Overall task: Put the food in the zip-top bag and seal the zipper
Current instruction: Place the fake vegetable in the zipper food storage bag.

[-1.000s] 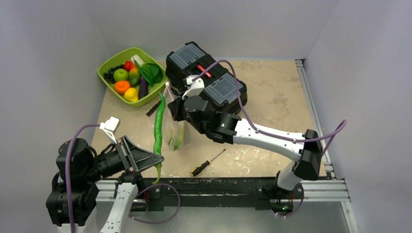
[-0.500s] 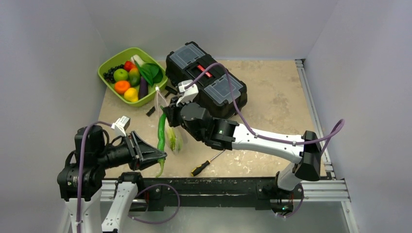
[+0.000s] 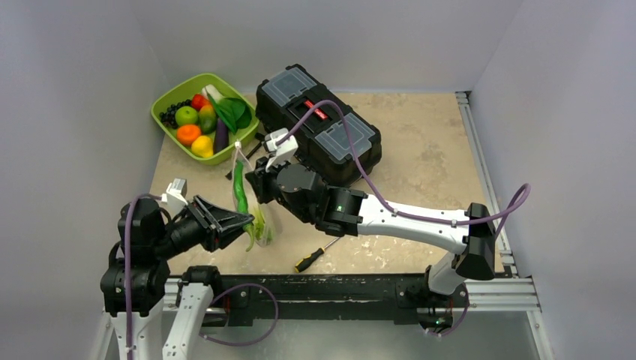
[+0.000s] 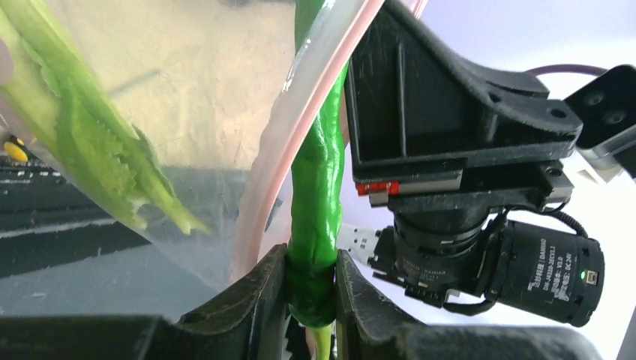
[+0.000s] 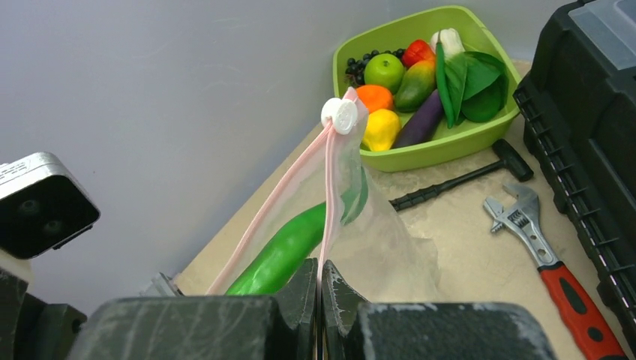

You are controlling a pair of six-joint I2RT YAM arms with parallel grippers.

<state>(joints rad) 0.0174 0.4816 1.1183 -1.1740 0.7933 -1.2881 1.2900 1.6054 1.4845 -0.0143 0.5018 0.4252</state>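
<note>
The clear zip-top bag (image 3: 262,223) hangs from my right gripper (image 3: 253,174), which is shut on one side of its pink zipper (image 5: 324,196), below the white slider (image 5: 340,115). My left gripper (image 4: 311,259) is shut on the stem end of a long green pod (image 4: 319,187). The pod (image 5: 285,246) points up between the two zipper strips at the bag's mouth. A leafy green vegetable (image 4: 90,135) lies inside the bag. The rest of the food (image 3: 196,120), among it a green apple, an orange and a purple eggplant, sits in the lime-green tray (image 3: 158,112) at the back left.
A black toolbox (image 3: 319,120) stands behind the right arm. On the table lie a screwdriver (image 3: 318,251), a black hammer (image 5: 465,178) and a red-handled wrench (image 5: 536,236). Grey walls close in the left and back sides.
My left arm has come down and moved toward the back, carrying the pod to the bag. My right gripper has brought the bag a little left, nearer the left gripper.
</note>
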